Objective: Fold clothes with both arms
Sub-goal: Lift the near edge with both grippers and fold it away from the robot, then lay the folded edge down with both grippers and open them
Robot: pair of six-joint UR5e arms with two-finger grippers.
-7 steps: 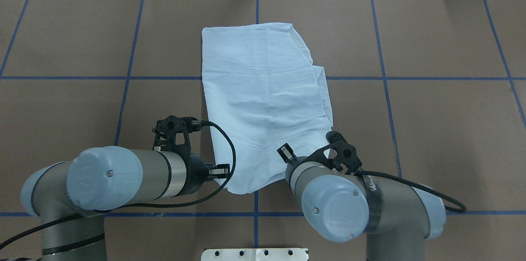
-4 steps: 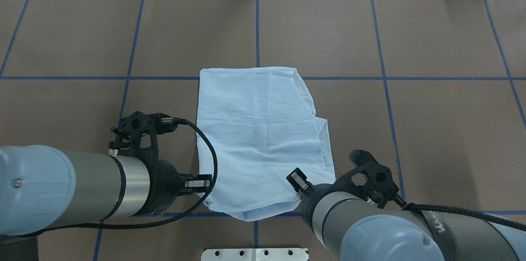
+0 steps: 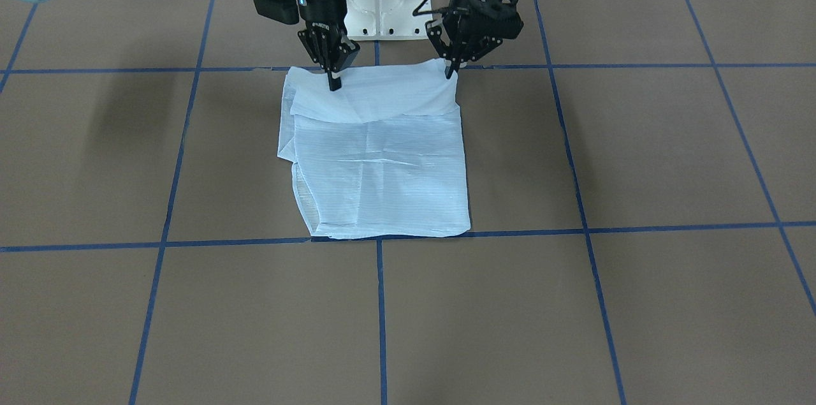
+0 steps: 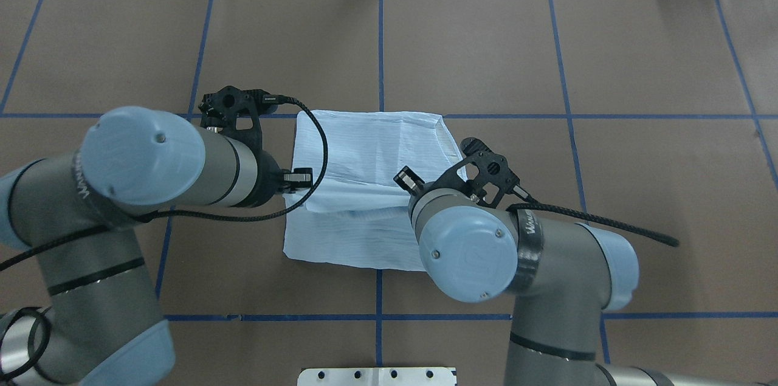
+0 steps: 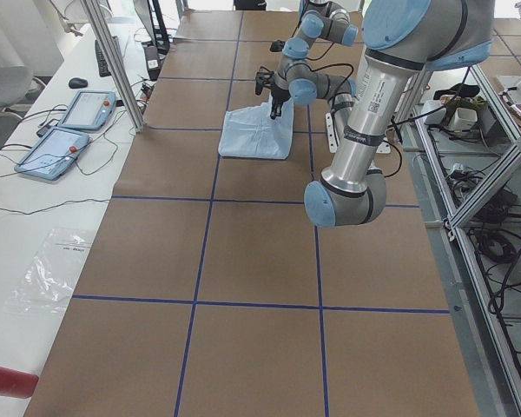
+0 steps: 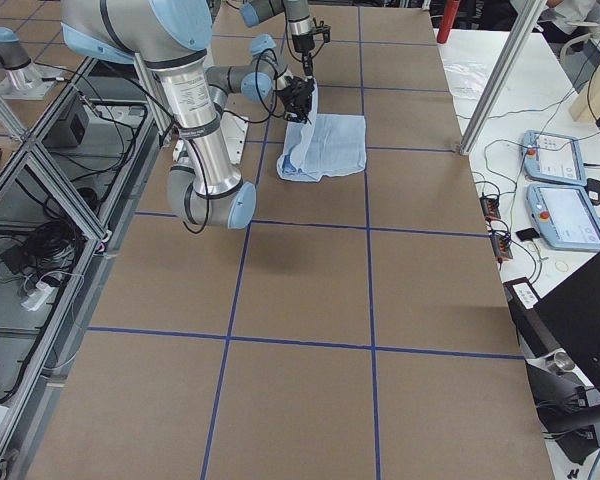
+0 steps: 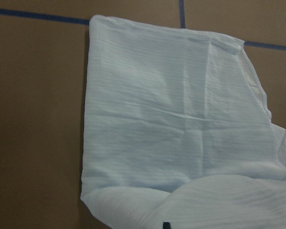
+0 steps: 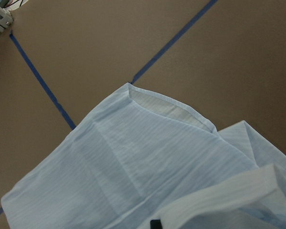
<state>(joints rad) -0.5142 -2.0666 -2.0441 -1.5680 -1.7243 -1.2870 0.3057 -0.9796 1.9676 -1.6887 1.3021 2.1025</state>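
Observation:
The clothes are one pale blue, finely striped shirt (image 3: 382,162), folded into a rectangle on the brown table. Its edge nearest the robot is lifted and curls over the rest, as the overhead view of the shirt (image 4: 364,143) shows. My left gripper (image 3: 450,70) is shut on one corner of that raised edge. My right gripper (image 3: 333,81) is shut on the other end. In the overhead view both grippers show at the ends of the arms. Both wrist views show the shirt (image 7: 171,119) (image 8: 133,171) flat below the lifted flap.
The white pedestal base (image 3: 382,3) stands just behind the shirt. Blue tape lines (image 3: 379,316) grid the brown table. A white bench with teach pendants (image 5: 65,130) and a metal post (image 6: 490,80) runs along the far side.
After the shirt was dragged toward the robot, both arms have moved forward and up. They carry the near edge over the rest of the shirt. The far edge has stayed put.

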